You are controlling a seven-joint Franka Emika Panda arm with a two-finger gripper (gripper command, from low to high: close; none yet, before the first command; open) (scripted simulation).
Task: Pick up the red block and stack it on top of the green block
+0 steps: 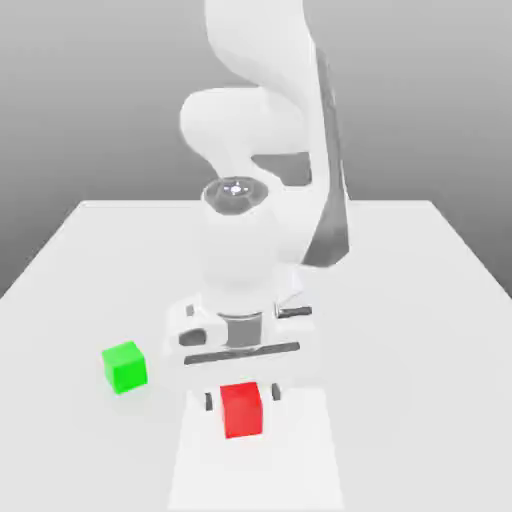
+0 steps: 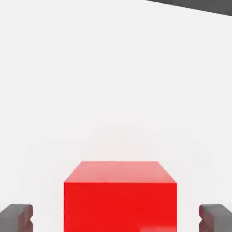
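1. Seen from the exterior view: white arm [image 1: 262, 150] bent low over the table [image 1: 420, 300], gripper [image 1: 241, 398] pointing down at the red block [image 1: 242, 410].
2. Also there: green block [image 1: 124, 366] resting on the table, well apart from the red block, toward the exterior view's left, nothing on top of it.
3. Seen from the hand view: red block [image 2: 119, 199] centred between 2 dark fingertips [image 2: 16, 217], a gap on each side, neither pad touching.
4. Jaws spread wide, straddling the red block, gripping nothing.
5. Hidden in the exterior view by the hand's body: the table just behind the red block.
6. Red block sitting flat on the table.
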